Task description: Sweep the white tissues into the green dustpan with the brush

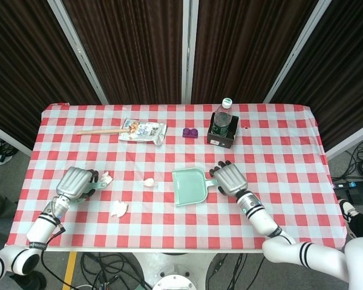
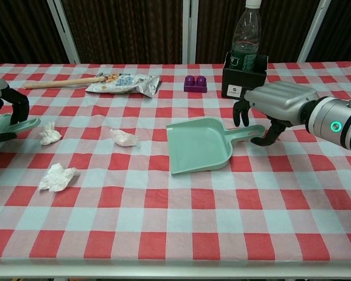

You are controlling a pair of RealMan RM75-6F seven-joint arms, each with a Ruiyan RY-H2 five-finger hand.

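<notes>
The green dustpan [image 1: 189, 186] [image 2: 199, 146] lies near the table's middle, its handle pointing right. My right hand [image 1: 230, 179] [image 2: 276, 104] arches over the handle's end. Its fingers [image 2: 241, 112] are on the far side and its thumb on the near side, still apart and not closed on the handle. At the left edge my left hand [image 1: 76, 182] [image 2: 1, 109] grips the pale green brush [image 2: 14, 125]. Three white tissues lie between the brush and the pan: one beside the brush [image 1: 107, 179] [image 2: 49, 134], one nearer the pan [image 1: 149, 182] [image 2: 124, 137], one toward the front [image 1: 118, 209] [image 2: 57, 177].
At the back stand a water bottle [image 1: 222, 115] in a black box [image 2: 244, 77], a purple brick [image 1: 190, 132], a snack packet [image 1: 142, 130] and a wooden stick [image 1: 98, 130]. The checked cloth's front edge [image 2: 175, 266] is near.
</notes>
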